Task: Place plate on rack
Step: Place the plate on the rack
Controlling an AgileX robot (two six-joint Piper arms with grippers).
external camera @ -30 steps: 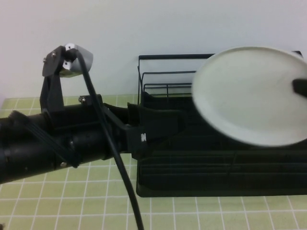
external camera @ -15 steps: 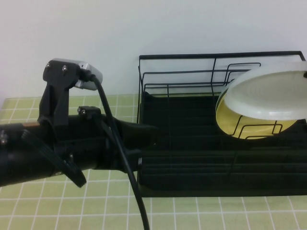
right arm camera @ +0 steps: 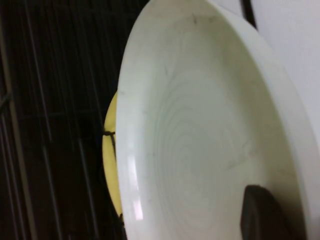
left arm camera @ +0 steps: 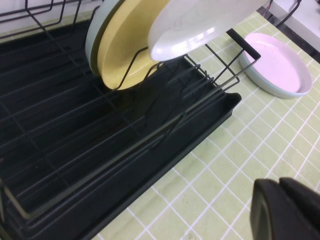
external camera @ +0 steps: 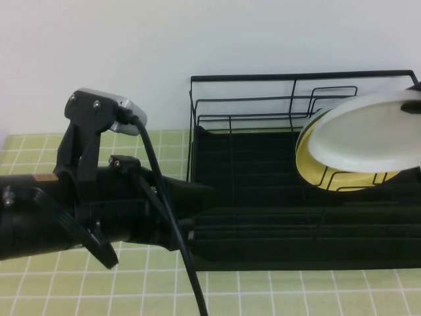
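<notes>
The white plate [external camera: 368, 135] hangs tilted over the right end of the black wire rack [external camera: 263, 77], just in front of a yellow plate [external camera: 329, 176] standing in the dividers. My right gripper [external camera: 413, 106] is at the right edge, shut on the white plate's rim. In the right wrist view one finger [right arm camera: 265, 215] lies on the plate's inner face [right arm camera: 200, 135]; the other is hidden behind it. The left wrist view shows the white plate [left arm camera: 200, 20] above the yellow plate [left arm camera: 125, 50] and the rack [left arm camera: 100, 165]. My left gripper [left arm camera: 287, 202] is shut and empty, over the mat near the rack's front.
A pale green plate [left arm camera: 94, 35] stands behind the yellow one. A pink shallow dish [left arm camera: 277, 65] lies on the green grid mat [left arm camera: 210, 190] beside the rack's end. My left arm [external camera: 99, 210] stretches across the left foreground up to the rack's left edge.
The white plate has tipped from facing the camera to edge-down and dropped toward the dividers in front of the yellow plate. The left arm has drawn back to the left.
</notes>
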